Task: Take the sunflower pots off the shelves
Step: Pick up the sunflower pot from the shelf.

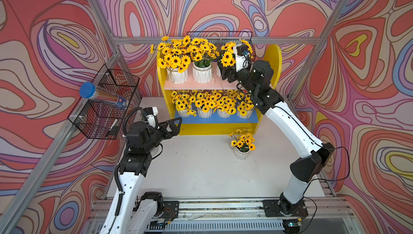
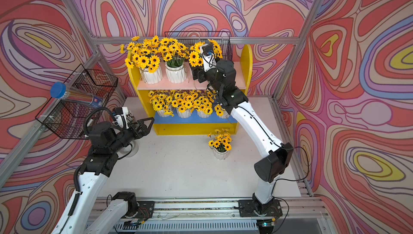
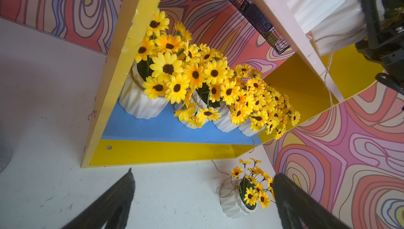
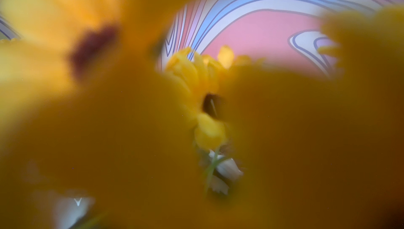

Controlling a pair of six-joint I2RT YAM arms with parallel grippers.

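1. The right arm stretches up and forward to the pink upper board [image 1: 196,84] of the shelves [image 1: 273,65]. The right gripper [image 1: 224,71] is buried in the blooms of the third pot [image 3: 338,29], with its jaws spread wide. Whether they press on the pot cannot be made out.
2. The left arm is folded low by a front corner of the shelves' base. The left gripper [image 3: 203,173] sits roughly level above the table, jaws well apart and holding nothing.
3. Of the other sunflower pots, two [image 1: 177,75] stand on the pink board. Four [image 1: 204,112] stand in a row on the blue lower board [image 1: 214,119]. One [image 1: 241,152] is upright on the white table [image 1: 190,172], just in front of the unit.
4. Swirl-patterned walls enclose the cell. A wire basket [image 1: 105,105] on the side wall carries a blue-capped clear tube [image 1: 89,90], and another basket [image 1: 220,35] hangs behind the shelves.
5. The right wrist view shows only blurred yellow petals, a sliver of white pot [image 4: 227,169] and a patch of the patterned wall. In both top views the gripper hides most of the third pot's body.
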